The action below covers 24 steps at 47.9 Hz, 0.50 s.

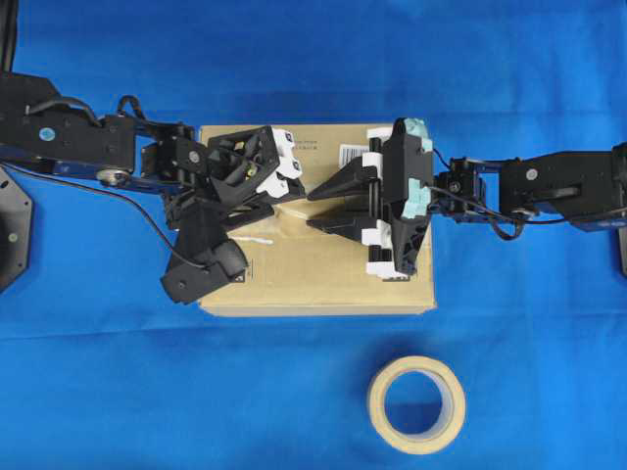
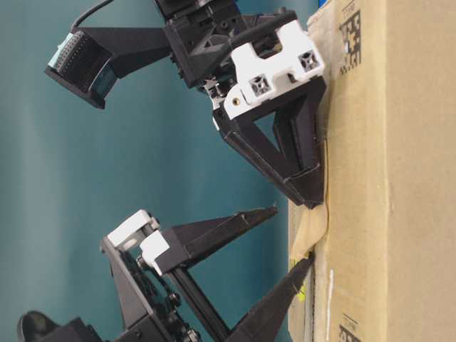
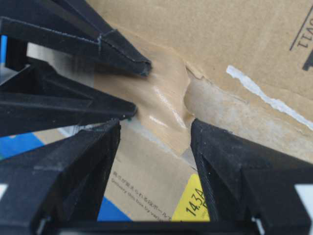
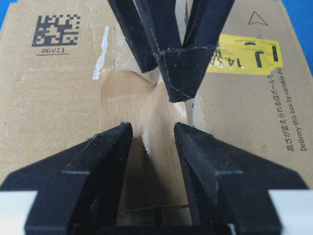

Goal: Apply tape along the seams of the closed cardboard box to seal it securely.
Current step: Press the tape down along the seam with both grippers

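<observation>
A: Left gripper?
B: Fingers spread wide, straddling the tape, holding nothing. Tips sit at the box top; contact unclear.

A: Right gripper?
B: Fingers also wide apart, empty, one on each side of the tape, low over it.

A: Where's the tape?
B: Mid-frame overhead, stuck on the cardboard box across the seams, wrinkled, between the two grippers' tips.

A: Anything else?
B: Tape roll lies on the blue cloth, lower right, apart from the box.
</observation>
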Available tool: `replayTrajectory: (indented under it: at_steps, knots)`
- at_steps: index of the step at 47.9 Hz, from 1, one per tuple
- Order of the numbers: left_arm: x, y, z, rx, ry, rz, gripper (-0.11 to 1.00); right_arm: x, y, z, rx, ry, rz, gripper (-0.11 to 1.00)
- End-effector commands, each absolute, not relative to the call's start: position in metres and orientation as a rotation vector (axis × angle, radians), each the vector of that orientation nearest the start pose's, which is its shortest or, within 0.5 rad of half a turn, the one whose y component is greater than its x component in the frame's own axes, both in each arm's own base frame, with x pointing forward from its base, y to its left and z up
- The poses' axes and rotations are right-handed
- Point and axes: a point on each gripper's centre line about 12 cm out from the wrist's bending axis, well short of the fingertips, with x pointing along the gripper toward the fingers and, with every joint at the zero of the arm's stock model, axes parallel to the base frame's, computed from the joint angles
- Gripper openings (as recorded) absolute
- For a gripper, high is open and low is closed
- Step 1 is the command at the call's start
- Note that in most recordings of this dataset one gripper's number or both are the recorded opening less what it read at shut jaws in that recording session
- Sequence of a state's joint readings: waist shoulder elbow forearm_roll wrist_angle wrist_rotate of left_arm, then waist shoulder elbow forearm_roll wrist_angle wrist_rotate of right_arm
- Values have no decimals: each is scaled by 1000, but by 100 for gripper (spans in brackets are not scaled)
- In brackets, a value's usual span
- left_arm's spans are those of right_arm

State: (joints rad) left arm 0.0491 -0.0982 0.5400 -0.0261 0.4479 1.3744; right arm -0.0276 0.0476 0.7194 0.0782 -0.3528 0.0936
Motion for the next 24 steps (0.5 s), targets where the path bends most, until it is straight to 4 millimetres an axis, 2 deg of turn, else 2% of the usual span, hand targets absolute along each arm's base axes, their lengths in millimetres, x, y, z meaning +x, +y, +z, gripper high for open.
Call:
replayTrajectory:
  at_steps: [1, 10, 24]
  knots:
    - [378, 20, 222, 1225, 775, -565, 56, 399, -15, 174, 165, 396, -89, 49]
    - [374, 19, 230, 1217, 804, -591, 56, 398, -15, 172, 172, 403, -93, 49]
    - [370, 19, 230, 1206, 829, -609, 56, 398, -15, 172, 173, 403, -94, 49]
